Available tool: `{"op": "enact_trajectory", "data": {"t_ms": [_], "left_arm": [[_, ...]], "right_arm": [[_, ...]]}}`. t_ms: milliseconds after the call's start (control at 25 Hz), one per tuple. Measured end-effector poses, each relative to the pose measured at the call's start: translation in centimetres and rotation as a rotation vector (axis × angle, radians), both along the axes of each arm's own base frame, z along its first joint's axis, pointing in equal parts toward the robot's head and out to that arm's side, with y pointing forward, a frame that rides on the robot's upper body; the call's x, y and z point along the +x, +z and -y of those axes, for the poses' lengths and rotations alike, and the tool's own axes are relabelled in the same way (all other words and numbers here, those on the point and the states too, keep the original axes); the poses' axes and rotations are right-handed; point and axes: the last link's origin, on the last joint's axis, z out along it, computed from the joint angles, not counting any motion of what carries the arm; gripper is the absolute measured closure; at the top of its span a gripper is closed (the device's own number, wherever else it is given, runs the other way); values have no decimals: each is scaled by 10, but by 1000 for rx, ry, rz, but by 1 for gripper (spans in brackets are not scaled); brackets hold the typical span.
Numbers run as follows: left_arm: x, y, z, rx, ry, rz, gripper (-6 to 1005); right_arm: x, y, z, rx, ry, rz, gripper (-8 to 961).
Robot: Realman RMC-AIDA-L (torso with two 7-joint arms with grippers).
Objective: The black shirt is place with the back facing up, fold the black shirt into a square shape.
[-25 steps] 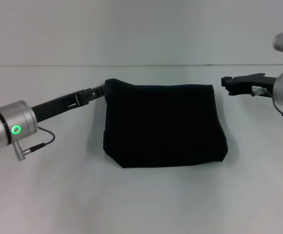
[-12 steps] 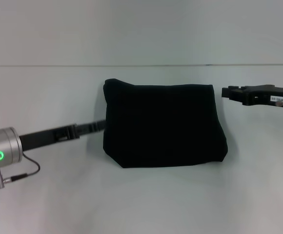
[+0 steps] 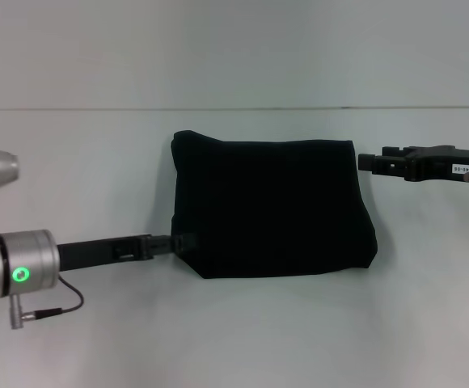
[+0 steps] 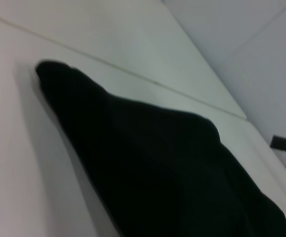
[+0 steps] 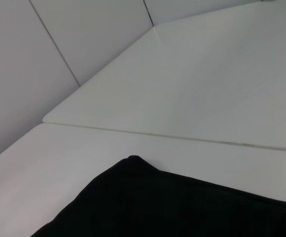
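The black shirt lies folded into a compact, roughly rectangular bundle in the middle of the white table. It also fills the lower middle of the left wrist view and the lower part of the right wrist view. My left gripper reaches in low from the left, and its tip touches the shirt's near left corner. My right gripper hovers level just to the right of the shirt's far right corner, a small gap away. The right gripper shows far off in the left wrist view.
The white table stretches all around the shirt. A thin seam runs across it behind the shirt, with a pale wall beyond. The left arm's silver wrist with a green light sits near the front left.
My left gripper has moved from the shirt's far left corner down its left edge to the near left corner. The right gripper levelled out and edged slightly towards the shirt.
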Motion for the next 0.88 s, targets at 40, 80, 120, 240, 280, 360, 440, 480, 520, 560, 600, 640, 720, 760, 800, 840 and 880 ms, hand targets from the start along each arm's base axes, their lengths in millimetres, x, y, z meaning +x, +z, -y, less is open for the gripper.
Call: {"op": "enact_trajectory", "data": {"t_ms": [40,80,120,240,280,360,440,480,520,560,600,640,720,760,800,840,880], "left_arm": [[4,-6,-2,-20,-4,-2,231],[4,-7,-2,-23,-5,-2,235],[6,-9,-4,-26,-9,-2,239],[9,-11,-7,-28,-13,-5,250],[9,-11,-8,-26,-11,-7,254],[10,-11,-9,-22,-6,-11,261],[9,-11,-11,-16,-2,-19,268],[8,-11,-11,-13,1,-26,272],[7,-11,-12,-12,2,-34,276],[6,-12,-12,-12,5,-44,280],[5,-13,-12,-12,8,-51,283],[4,-13,-12,-11,9,-57,287],[4,-13,-12,-13,7,-62,294],[4,-14,-12,-13,6,-63,298],[4,-14,-12,-14,5,-64,346],[4,-14,-12,-14,4,-64,395],[4,-14,-12,-14,4,-64,443]], "right_arm": [[0,0,0,1,0,0,447],[0,0,0,2,0,0,420],[0,-1,0,1,0,0,394],[0,-1,-1,7,-3,6,314],[1,-1,-1,10,-5,8,288],[1,-1,-2,14,-8,11,288],[2,-2,-1,14,-9,11,289],[2,-2,-1,14,-10,11,289],[2,-2,-1,13,-10,12,290],[2,-2,-1,12,-10,13,291],[2,-2,-1,10,-11,14,293],[3,-3,0,8,-12,14,294],[3,-2,1,1,-15,12,296],[4,-2,1,-6,-16,12,297],[4,-2,2,-16,-20,9,298],[5,-2,4,-30,-28,7,298],[6,-2,5,-47,-39,7,299]]}}
